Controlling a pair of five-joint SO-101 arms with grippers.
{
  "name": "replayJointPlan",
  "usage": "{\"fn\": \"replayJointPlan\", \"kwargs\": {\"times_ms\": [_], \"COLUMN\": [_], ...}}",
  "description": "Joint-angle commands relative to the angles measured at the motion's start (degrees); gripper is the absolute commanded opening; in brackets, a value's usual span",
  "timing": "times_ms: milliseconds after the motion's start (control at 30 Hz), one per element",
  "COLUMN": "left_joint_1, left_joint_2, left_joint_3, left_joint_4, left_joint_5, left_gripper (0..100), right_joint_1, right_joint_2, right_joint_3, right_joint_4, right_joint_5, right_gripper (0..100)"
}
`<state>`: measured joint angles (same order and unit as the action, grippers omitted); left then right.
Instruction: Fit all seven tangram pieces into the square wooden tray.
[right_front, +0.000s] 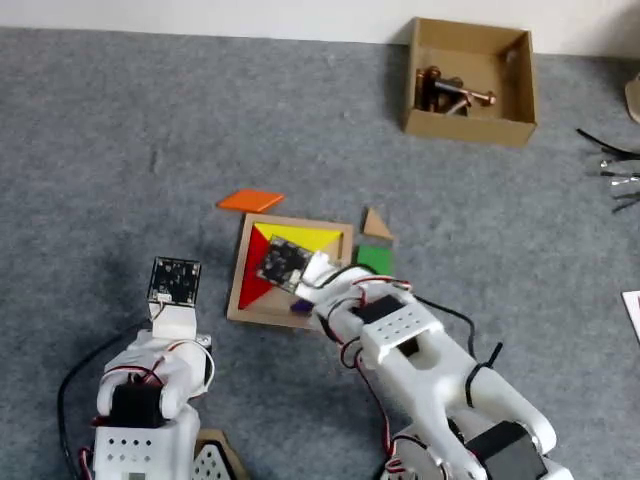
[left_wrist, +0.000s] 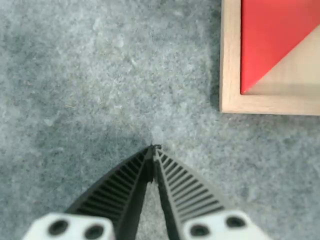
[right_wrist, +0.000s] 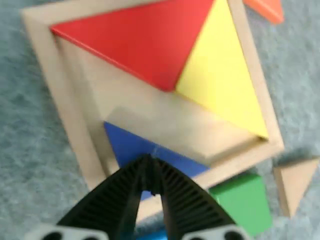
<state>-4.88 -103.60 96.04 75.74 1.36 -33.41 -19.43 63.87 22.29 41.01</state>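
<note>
Grey felt tabletop (right_front: 120, 120), square wooden tray (right_front: 240, 265) at centre, two arms at the near edge.
Left arm: stood upright beside the tray, left gripper (left_wrist: 154, 150) pressed together above bare felt, holding nothing. Right arm: stretched forward, bent down over the tray's near edge, right gripper (right_wrist: 152, 172) pinched shut over the blue triangle (right_wrist: 130, 145). Red triangle (right_front: 256, 285) and yellow triangle (right_front: 300, 238) seated inside; green piece (right_front: 375, 258), tan triangle (right_front: 376, 224) and orange piece (right_front: 251, 200) left outside.
</note>
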Motion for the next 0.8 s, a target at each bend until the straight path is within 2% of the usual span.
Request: {"fn": "replayJointPlan", "kwargs": {"times_ms": [0,233,433,500,633,767], "left_joint_1": [-0.7,-0.7,-0.7,-0.7,-0.7,-0.7], "left_joint_2": [-0.9,-0.9,-0.9,-0.9,-0.9,-0.9], "left_joint_3": [1.1,1.1,1.1,1.1,1.1,1.1], "left_joint_4": [0.3,0.3,0.3,0.3,0.3,0.3], "left_joint_5": [0.4,0.4,0.4,0.4,0.4,0.4], "left_gripper": [1,1,1,1,1,1], "right_joint_1": [2.6,2.3,2.7,2.9,6.3,10.1], "right_joint_2": [0.8,-2.2,-16.0,-22.0,-32.3,-34.2], "right_joint_3": [0.0,-1.2,-1.4,-1.6,-1.2,-1.2], "right_joint_4": [5.6,14.6,22.5,25.1,26.5,26.6], "right_joint_5": [-0.2,-0.6,-1.1,-4.2,-8.6,-8.8], "right_gripper": [0.5,0.5,0.5,0.5,0.6,2.0]}}
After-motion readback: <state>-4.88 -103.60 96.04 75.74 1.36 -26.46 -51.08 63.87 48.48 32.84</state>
